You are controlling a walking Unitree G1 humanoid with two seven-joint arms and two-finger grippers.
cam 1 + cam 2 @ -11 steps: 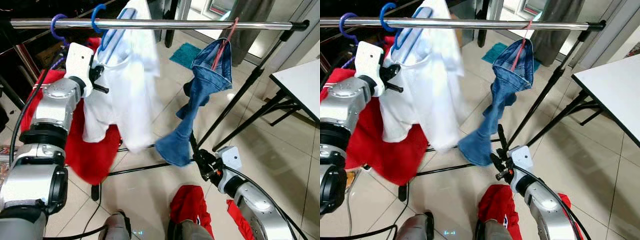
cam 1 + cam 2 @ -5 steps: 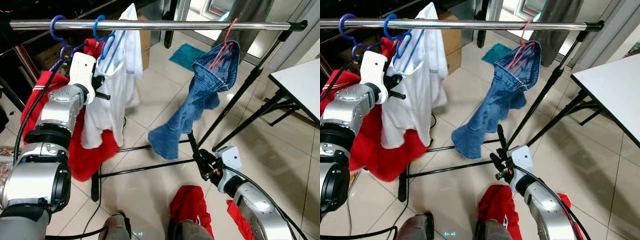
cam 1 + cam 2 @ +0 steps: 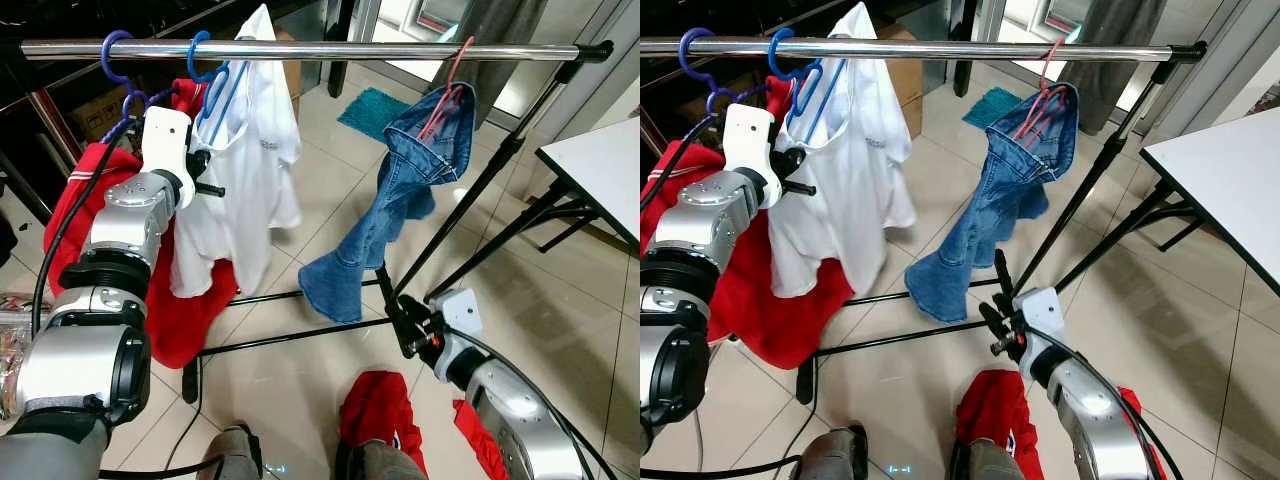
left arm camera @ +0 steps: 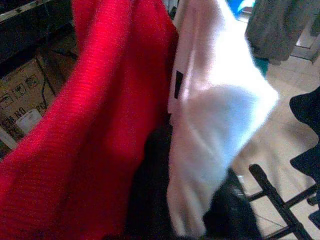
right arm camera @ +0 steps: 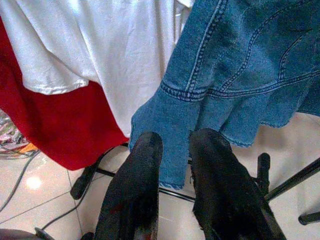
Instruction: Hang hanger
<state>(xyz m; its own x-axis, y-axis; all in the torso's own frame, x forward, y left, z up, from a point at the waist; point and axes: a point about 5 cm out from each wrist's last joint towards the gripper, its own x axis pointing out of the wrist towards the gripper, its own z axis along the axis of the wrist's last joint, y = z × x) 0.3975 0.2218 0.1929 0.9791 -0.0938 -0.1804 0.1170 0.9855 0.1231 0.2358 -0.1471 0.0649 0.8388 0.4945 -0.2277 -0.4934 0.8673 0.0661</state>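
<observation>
A blue hanger [image 3: 204, 62] hooks over the steel rail [image 3: 350, 48] and carries a white shirt [image 3: 250, 170]. My left gripper [image 3: 203, 172] is raised at the shirt's left shoulder, just below the hanger. In the left wrist view white fabric [image 4: 210, 130] runs down between the dark fingers [image 4: 150, 200], which look shut on it. A second blue hanger [image 3: 112, 60] holds a red garment [image 3: 190, 310] behind my arm. Jeans [image 3: 400, 190] hang from a pink hanger [image 3: 450, 85] further right. My right gripper [image 3: 395, 310] sits low near the floor, shut and holding nothing.
The rack's slanted leg [image 3: 480, 190] and floor bars [image 3: 290, 335] cross the tiles in front of me. A red cloth [image 3: 378, 400] lies by my feet. A white table [image 3: 600, 160] stands at the right, a teal mat [image 3: 372, 105] beyond the rail.
The white shirt, billowed out to the right a second ago, has swung back and hangs narrower. The jeans' leg swung left and back. Both arms have barely moved.
</observation>
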